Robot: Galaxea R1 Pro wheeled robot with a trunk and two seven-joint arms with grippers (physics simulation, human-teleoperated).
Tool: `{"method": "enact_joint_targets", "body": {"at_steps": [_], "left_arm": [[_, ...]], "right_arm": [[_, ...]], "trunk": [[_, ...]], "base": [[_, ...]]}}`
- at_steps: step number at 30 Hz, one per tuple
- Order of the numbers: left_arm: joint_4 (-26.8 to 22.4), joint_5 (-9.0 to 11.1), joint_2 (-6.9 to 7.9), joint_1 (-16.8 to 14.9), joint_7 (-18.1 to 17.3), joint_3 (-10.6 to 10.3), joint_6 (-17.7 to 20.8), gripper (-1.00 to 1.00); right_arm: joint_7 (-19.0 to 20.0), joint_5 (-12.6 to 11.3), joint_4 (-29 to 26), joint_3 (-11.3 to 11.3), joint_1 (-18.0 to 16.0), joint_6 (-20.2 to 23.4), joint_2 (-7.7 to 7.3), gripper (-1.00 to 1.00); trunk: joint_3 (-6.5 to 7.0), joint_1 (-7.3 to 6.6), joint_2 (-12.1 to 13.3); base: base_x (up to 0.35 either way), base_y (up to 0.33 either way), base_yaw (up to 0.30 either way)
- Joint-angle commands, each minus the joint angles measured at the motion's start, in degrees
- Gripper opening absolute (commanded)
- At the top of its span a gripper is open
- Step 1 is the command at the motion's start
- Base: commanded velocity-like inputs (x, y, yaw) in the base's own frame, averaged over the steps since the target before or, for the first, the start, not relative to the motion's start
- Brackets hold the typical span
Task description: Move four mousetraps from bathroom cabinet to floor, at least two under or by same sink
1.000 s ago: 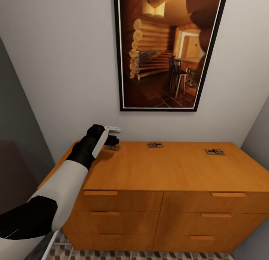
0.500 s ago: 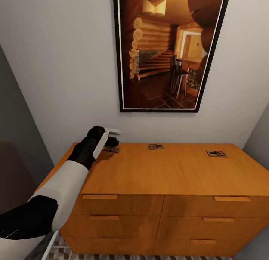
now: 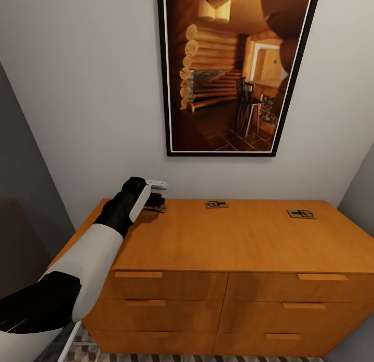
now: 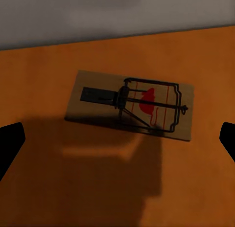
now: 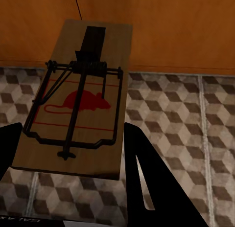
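Three mousetraps lie on top of the orange-brown cabinet: one at the back left, one at the back middle, one at the right. My left gripper hovers just over the back-left mousetrap, open, its black fingertips spread wide on either side of it. In the right wrist view my right gripper is shut on another mousetrap, held above the cube-patterned bathroom floor. The bathroom sink is out of view.
A large framed picture hangs on the grey wall right behind the cabinet. Grey walls close in at both sides. A strip of patterned floor tiles shows below the drawer fronts. The cabinet front stands close behind the held trap.
The head view shifted slightly at first. My left gripper has sunk a little closer to the back-left mousetrap. The traps on the cabinet have not moved.
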Motion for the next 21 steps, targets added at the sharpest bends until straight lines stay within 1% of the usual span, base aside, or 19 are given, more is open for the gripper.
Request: {"method": "enact_joint_targets", "body": {"at_steps": [1,10,21], "left_arm": [[-0.04,0.59,0.02,-0.04,0.56,-0.13,0.16,1.0],[-0.03,0.55,0.02,-0.04,0.57,-0.13,0.16,1.0],[-0.03,0.54,0.02,-0.04,0.57,-0.13,0.16,1.0]], "right_arm": [[0.48,-0.65,0.05,0.34,-0.04,-0.17,-0.01,-1.0],[0.49,-0.66,0.05,0.32,-0.04,-0.16,-0.01,-1.0],[0.49,-0.66,0.05,0.34,-0.04,-0.16,-0.01,-1.0]], "trunk": [[-0.06,0.0,-0.03],[-0.1,0.0,-0.03],[-0.62,0.0,-0.03]], "base": [[0.0,0.0,0.0],[0.0,0.0,0.023],[0.0,0.0,0.163]]}}
